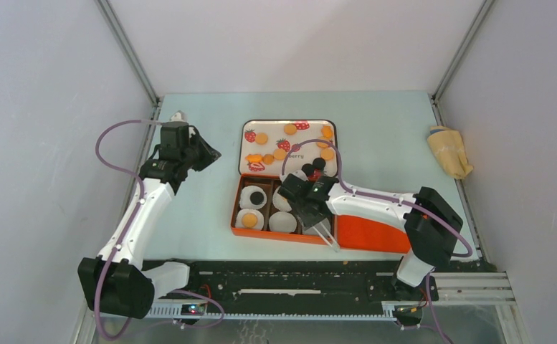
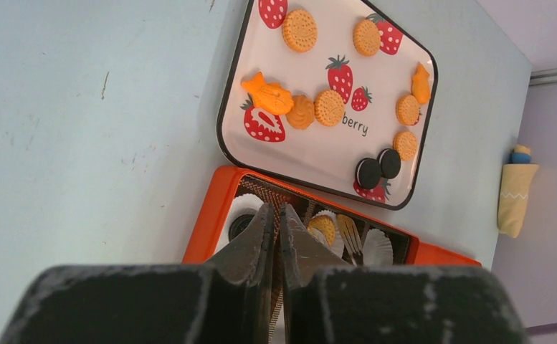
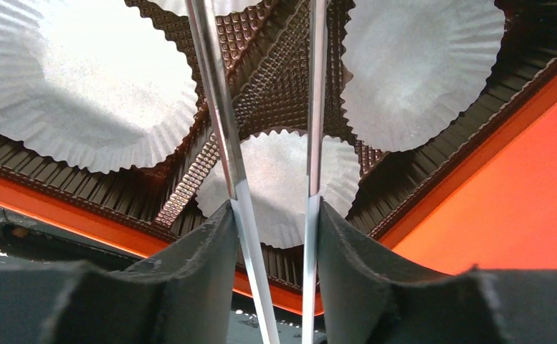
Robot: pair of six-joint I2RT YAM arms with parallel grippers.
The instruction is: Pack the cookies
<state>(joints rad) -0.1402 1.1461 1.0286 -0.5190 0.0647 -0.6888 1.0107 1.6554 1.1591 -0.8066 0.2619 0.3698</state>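
Note:
Several golden-orange cookies (image 1: 290, 129) and two black ones (image 1: 315, 166) lie on the strawberry tray (image 1: 311, 145); they show in the left wrist view too (image 2: 300, 30). In front stands the orange box (image 1: 234, 208) with white paper cups. One cup holds a black cookie (image 1: 256, 196), another an orange one (image 1: 249, 219). My right gripper (image 1: 311, 208) is shut on metal tongs (image 3: 221, 129), whose open arms hang over empty cups (image 3: 275, 179) in the box. My left gripper (image 1: 214, 153) is shut and empty, raised left of the tray; its tips (image 2: 277, 211) point toward the box.
The box's orange lid (image 1: 372, 233) lies open to the right, under the right arm. A yellow cloth-like thing (image 1: 449, 150) lies near the table's right edge. Metal frame posts and grey walls close in the table on both sides.

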